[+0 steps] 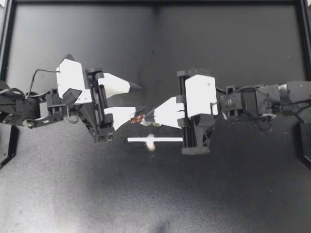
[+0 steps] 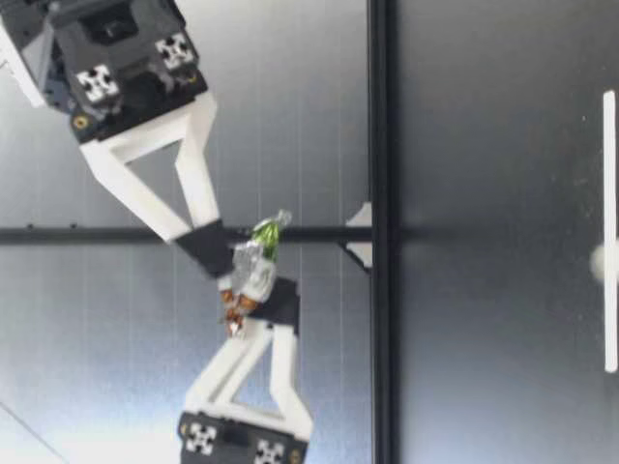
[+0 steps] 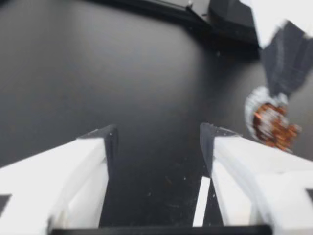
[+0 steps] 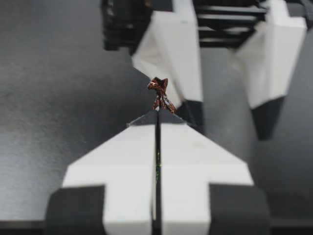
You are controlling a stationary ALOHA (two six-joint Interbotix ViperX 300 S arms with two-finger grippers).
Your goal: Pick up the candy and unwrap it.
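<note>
Right jaws clamped on candy (image 1: 137, 118), left jaws spread open beside it, table (image 1: 218, 194) edges well away.

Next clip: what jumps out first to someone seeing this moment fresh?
The candy, pinched in the shut right hand, hangs above the middle of the table. The left hand stands open, one finger close beside the candy. A white strip lies on the table nearby.

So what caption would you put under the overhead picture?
My right gripper pinches a candy over the dark table, my left gripper open beside it.
</note>
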